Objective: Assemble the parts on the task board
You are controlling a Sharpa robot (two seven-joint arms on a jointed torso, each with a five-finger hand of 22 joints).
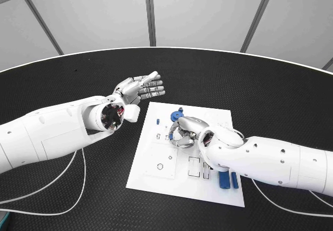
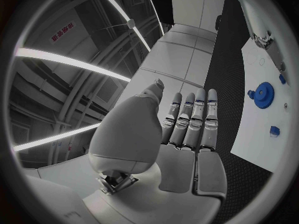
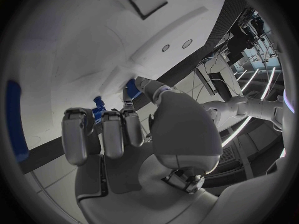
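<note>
The white task board [image 1: 156,171] lies in the middle of the table. A blue gear [image 1: 177,115] stands near its far edge, also visible in the left wrist view [image 2: 263,94]. My right hand [image 1: 184,132] is low over the board just in front of the gear, fingers curled. In the right wrist view its thumb and a finger pinch a small blue part [image 3: 132,89] above the board [image 3: 74,45]. My left hand [image 1: 139,88] hovers flat off the board's far left corner, holding nothing, fingers straight [image 2: 190,117].
Two long blue parts [image 1: 226,179] lie at the board's near right corner. A small blue part [image 1: 158,121] stands left of the gear. Slots and holes mark the board's near half. White cables [image 1: 76,187] trail on the black table [image 1: 277,91].
</note>
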